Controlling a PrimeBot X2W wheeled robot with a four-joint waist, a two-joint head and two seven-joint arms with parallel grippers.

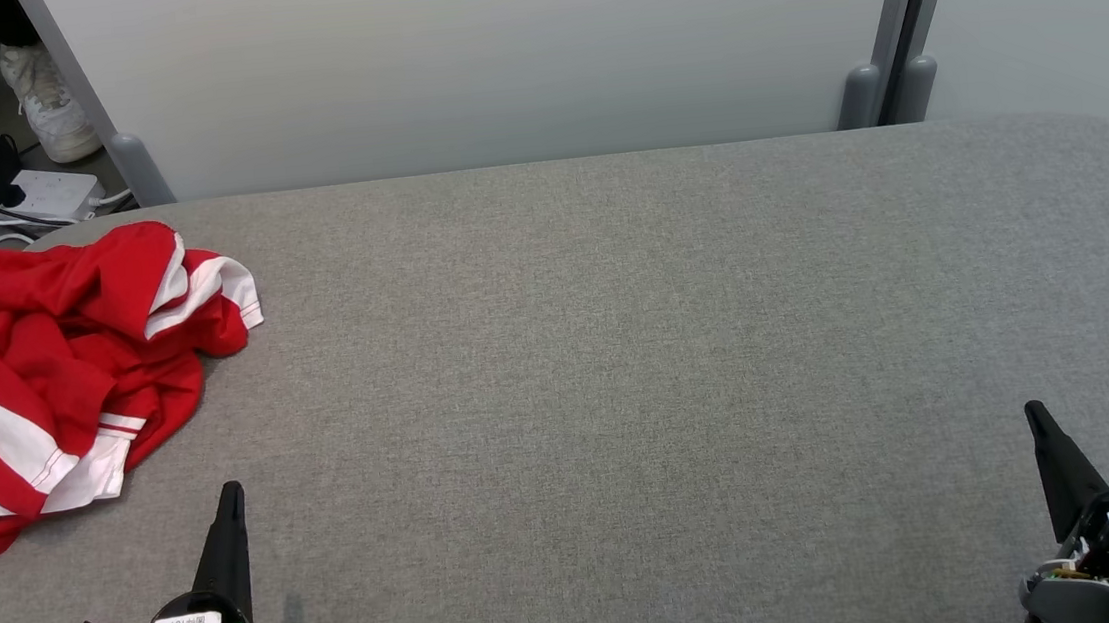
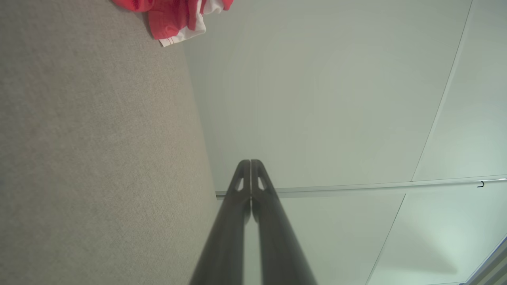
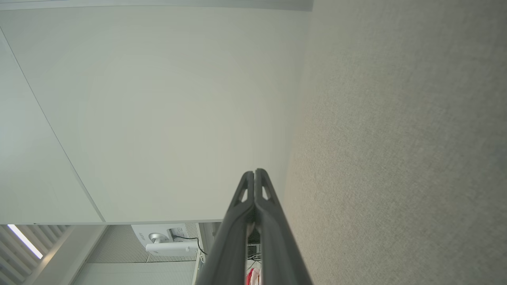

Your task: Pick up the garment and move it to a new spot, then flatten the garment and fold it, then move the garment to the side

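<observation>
The crumpled red-and-white garment (image 1: 68,374) lay by the far-left corner of the surface (image 1: 620,366), its length running along the left edge. It was ahead and leftward of the left jaws, which were much nearer than the right jaws. Both pairs were pressed together, empty. No writing was legible.

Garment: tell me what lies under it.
The red and white garment rests on the grey table, near its far left corner. Its folds cover the surface beneath, so anything under them cannot be seen.
</observation>
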